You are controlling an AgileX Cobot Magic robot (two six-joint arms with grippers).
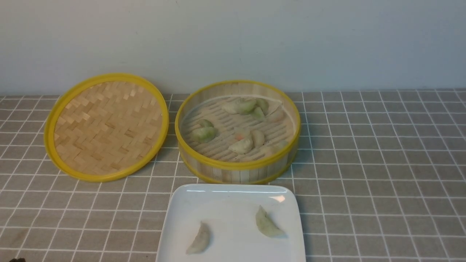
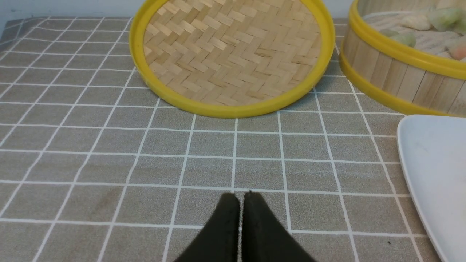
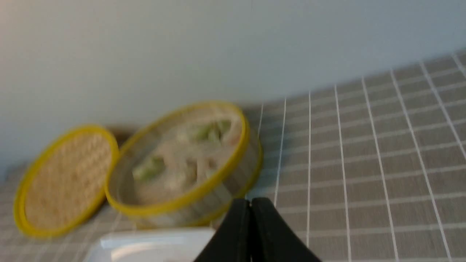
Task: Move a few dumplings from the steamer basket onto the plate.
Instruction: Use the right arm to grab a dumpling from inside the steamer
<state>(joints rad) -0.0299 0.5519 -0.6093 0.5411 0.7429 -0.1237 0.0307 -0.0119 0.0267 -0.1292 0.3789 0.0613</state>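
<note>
The steamer basket (image 1: 238, 168) stands at the middle of the table with several dumplings (image 1: 241, 146) on its slatted floor. In front of it lies the white plate (image 1: 229, 198) with two dumplings on it, a pale one (image 1: 199, 239) and a greenish one (image 1: 267, 226). Neither arm shows in the front view. My left gripper (image 2: 240, 196) is shut and empty over the cloth, left of the plate (image 2: 433, 163). My right gripper (image 3: 250, 201) is shut and empty, near the plate (image 3: 145, 243) and the basket (image 3: 189, 203), in a blurred view.
The steamer's woven lid (image 1: 105, 127) leans against the wall to the left of the basket, close to it. A grey checked cloth (image 1: 382, 163) covers the table, and a pale wall stands right behind the basket and lid.
</note>
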